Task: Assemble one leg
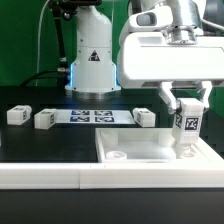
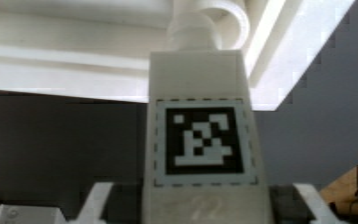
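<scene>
My gripper is shut on a leg, a small white block with a black-and-white tag, and holds it upright. The leg's lower end is at the right side of the large flat white square part with a raised rim. I cannot tell whether the two touch. In the wrist view the leg fills the middle, with my gripper closed on its near end. Its far end points at a rounded white spot on the square part. Three more legs lie on the table.
The marker board lies flat behind the square part, between the loose legs. The robot's white base stands at the back. A white ledge runs along the front edge.
</scene>
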Tool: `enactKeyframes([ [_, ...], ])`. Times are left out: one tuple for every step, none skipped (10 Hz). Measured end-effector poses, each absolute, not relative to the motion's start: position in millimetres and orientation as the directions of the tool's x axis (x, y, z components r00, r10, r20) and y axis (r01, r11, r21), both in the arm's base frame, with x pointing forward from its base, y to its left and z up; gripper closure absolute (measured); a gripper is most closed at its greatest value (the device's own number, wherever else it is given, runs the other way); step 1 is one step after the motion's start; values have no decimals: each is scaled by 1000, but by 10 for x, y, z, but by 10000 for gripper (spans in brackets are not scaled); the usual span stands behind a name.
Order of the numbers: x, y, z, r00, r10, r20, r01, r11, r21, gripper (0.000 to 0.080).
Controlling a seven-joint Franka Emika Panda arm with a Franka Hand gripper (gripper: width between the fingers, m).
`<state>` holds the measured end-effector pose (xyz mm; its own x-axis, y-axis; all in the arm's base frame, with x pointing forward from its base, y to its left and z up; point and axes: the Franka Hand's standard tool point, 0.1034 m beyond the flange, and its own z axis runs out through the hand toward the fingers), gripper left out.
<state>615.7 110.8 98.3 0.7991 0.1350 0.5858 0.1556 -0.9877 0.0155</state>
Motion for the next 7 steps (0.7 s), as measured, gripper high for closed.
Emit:
enactKeyframes([
  [6143,1139,973,799,139,585,161,-987,15,506],
  [6126,1156,941,802,142,580,164,-986,15,506],
  [6106,1159,891,806,143,574,165,-986,15,506],
  [6087,1169,850,810,145,569,167,-986,14,506],
  [6091,1172,836,803,146,578,166,-986,18,506],
  [6095,1176,835,796,146,587,166,-986,20,506],
  [6103,1177,837,798,145,585,166,-986,19,506],
])
